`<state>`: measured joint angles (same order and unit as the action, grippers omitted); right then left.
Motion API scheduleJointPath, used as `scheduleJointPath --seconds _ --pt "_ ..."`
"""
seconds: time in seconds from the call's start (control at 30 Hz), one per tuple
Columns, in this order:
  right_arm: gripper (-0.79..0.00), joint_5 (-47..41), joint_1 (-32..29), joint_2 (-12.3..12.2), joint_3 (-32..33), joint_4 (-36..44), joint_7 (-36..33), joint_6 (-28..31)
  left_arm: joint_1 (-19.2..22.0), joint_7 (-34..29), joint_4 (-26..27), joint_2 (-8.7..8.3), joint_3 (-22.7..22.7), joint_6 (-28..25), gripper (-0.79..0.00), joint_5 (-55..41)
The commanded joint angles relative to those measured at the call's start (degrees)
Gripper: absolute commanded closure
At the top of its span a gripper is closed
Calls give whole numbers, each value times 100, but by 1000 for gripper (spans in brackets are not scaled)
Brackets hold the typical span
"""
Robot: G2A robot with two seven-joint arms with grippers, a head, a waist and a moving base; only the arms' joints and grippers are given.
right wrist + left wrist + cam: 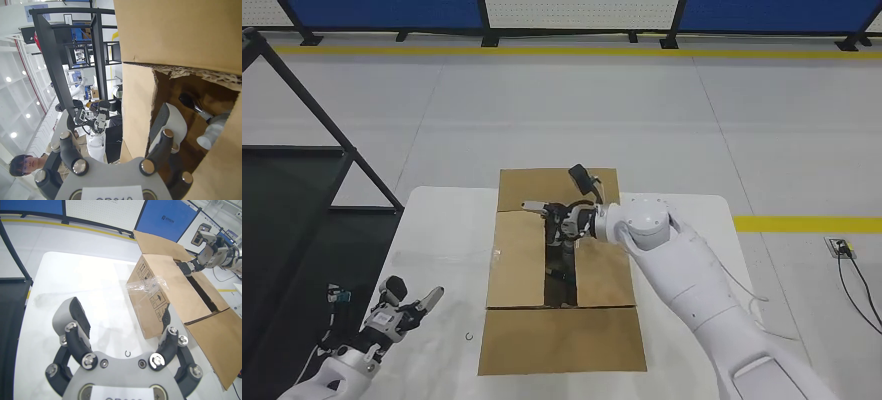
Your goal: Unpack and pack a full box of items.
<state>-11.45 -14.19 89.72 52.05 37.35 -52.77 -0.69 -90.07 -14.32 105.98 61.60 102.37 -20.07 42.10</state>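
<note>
Closer, wrist view: right claw (116,113) straddles box flap (137,98).

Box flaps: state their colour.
Plain brown cardboard. The box shows best in the left wrist view.

The dark slot at mid-frame hides nearly everything inside the cardboard box (562,345). Through the right wrist camera, a flap (223,161) cuts off a dark-tipped item (189,101) and a pale item (209,132), neither clear enough to name.
</note>
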Motion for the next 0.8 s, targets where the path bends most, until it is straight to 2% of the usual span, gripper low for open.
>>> scheduleJointPath --seconds 0.0,0.4,0.63,0.77 --pt "-785 -42 57 62 -64 -138 56 62 -1 11 3 0 12 -5 -785 -13" --pt "-785 -717 362 324 -62 -714 -268 768 -32 31 -10 4 36 -2 -785 -15" --pt "-785 -1063 471 463 -73 -812 -640 953 -8 15 22 11 -45 61 -785 57" --pt "-785 -1252 511 591 -124 -756 -487 959 17 16 30 15 -34 120 -785 13"
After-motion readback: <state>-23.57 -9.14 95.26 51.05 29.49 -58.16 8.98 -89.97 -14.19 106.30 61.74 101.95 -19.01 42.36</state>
